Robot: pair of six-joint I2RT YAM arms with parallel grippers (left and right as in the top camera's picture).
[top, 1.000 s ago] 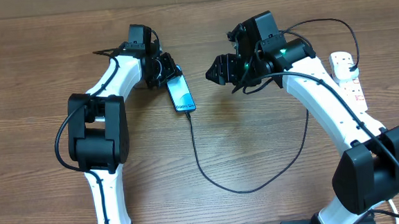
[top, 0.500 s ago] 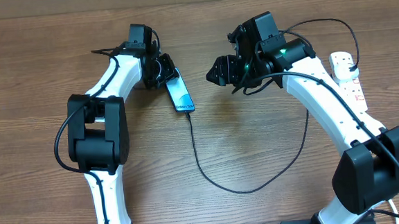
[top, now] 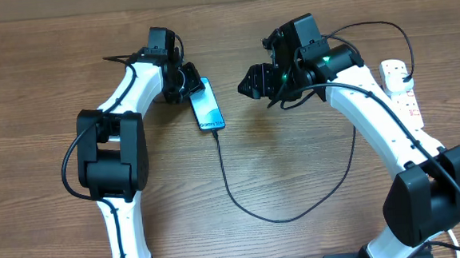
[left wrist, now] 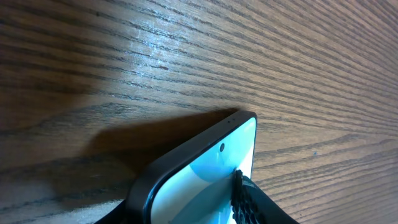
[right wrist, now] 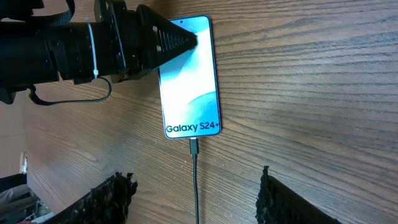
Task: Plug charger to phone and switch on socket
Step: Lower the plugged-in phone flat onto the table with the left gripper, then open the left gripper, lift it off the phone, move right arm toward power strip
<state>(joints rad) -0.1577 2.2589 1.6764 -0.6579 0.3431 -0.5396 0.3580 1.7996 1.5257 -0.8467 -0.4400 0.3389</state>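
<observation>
The tip of the charger [right wrist: 196, 186] already sits in the phone [right wrist: 186, 74], upper centre on the tabletop [top: 296, 165] and between the part-open left jaws; the right jaws hang released, and the socket [top: 408, 102] at far right, I think, awaits switching.

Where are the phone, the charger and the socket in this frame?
phone [right wrist: 189, 93], right wrist view, middle of the blue screen.
charger [right wrist: 194, 147], right wrist view, connector tip at the phone's bottom edge.
socket [top: 408, 100], overhead view, middle of the white strip.
</observation>
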